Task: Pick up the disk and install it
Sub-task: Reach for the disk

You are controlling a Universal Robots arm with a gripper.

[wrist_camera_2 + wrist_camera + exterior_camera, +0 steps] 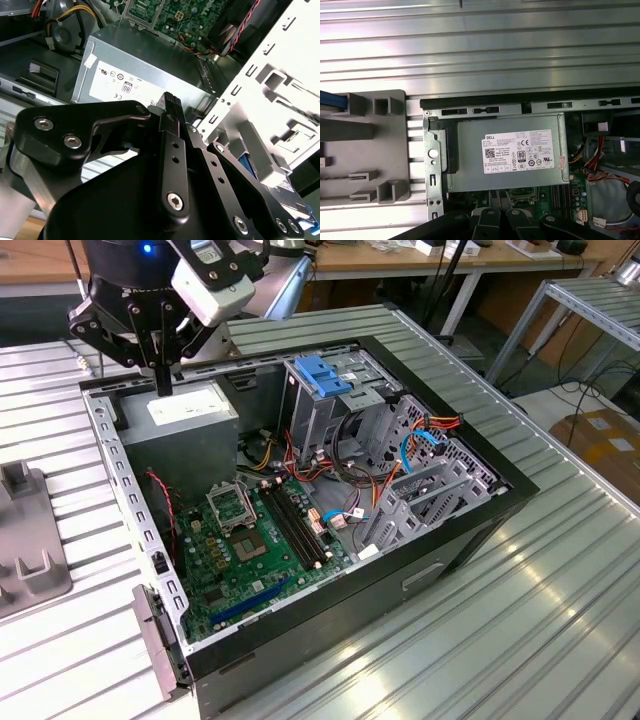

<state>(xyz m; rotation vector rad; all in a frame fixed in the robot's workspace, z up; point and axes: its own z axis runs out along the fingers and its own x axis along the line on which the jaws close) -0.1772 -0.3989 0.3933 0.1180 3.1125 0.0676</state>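
Starting at the exterior view's left, you have a grey fixture [25,560] resting on the ribbed metal table [560,620], just beside the open computer case [460,540]. The disk [330,101] sits in that fixture: in the first wrist view its bright blue edge lies in a slot at the fixture's [375,150] end away from the case. The blue strip behind the linkage in the second wrist view is probably the same disk [248,167], but it is mostly hidden there. Moving right, your gripper [165,385] hangs over the corner of the case, directly above the silver power supply [185,410] and apart from it. Its fingers are drawn together with nothing between them, and in the second wrist view the gripper's [171,100] tip points down at the power supply's [135,75] labelled face. The disk is well apart from the gripper, so you are holding nothing. Further right, the green motherboard [250,550] lies on the case floor. Beyond it a broad blue bracket [322,375] stands on the drive cage, and thin blue cables [425,437] run near the case's wall on the exterior view's right.
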